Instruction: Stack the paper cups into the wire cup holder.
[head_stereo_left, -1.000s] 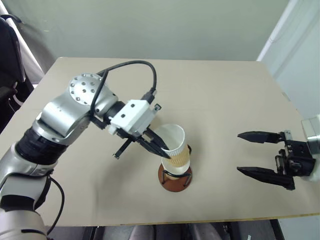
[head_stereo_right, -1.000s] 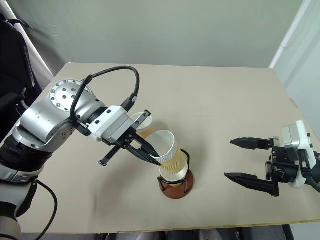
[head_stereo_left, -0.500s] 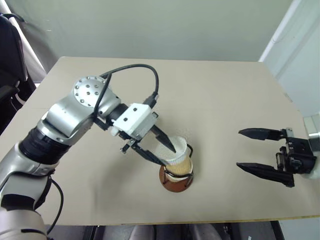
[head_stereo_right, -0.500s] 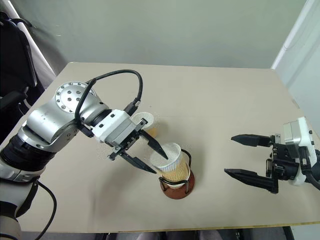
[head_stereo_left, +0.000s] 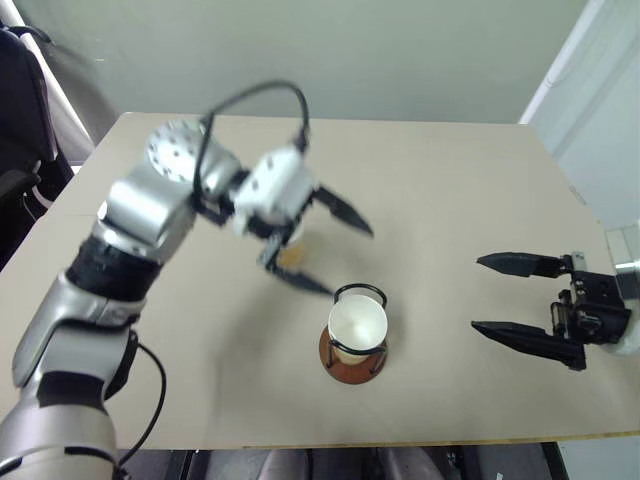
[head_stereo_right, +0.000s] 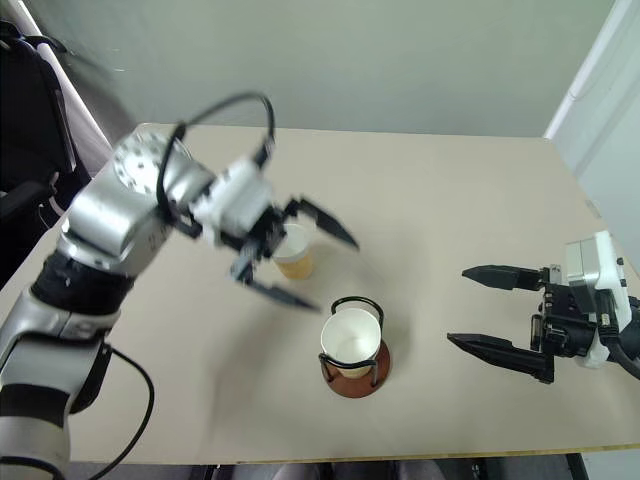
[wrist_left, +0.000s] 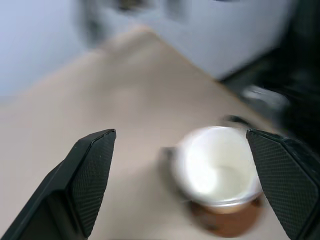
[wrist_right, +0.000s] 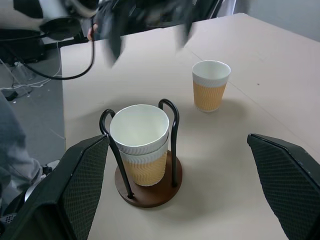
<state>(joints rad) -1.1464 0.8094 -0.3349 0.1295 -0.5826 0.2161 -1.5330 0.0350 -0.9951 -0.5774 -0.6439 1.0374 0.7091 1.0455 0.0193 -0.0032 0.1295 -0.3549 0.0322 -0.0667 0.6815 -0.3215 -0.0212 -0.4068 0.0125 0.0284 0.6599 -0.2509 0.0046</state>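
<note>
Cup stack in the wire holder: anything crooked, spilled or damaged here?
Nothing stands out. Two paper cups sit nested and upright inside the wire cup holder; a third cup stands upright on the table beyond it.

Left tool released the cup and rose, open.

Left gripper is motion-blurred; it covers part of the loose cup at the holder's eleven o'clock; the nested cups' lower walls are hidden inside one another.
</note>
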